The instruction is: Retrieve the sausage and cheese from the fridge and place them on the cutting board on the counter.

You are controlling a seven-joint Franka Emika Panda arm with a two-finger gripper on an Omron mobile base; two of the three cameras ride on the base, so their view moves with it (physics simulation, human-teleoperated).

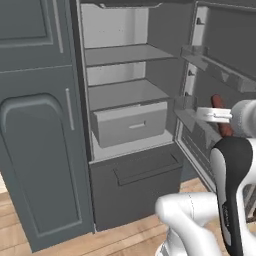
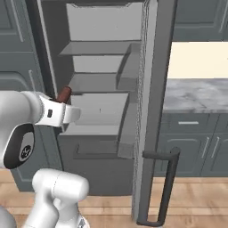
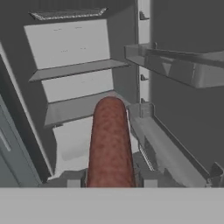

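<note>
While the tool (image 3: 109, 183) is clenching the sausage (image 3: 110, 142), I'm watching for door shelf (image 3: 168, 151) snags knocking it loose.

A tall grey panelled cabinet (image 1: 40, 150) stands over the wooden floor (image 2: 187, 200), beneath grey upper cabinets (image 2: 200, 20).
</note>
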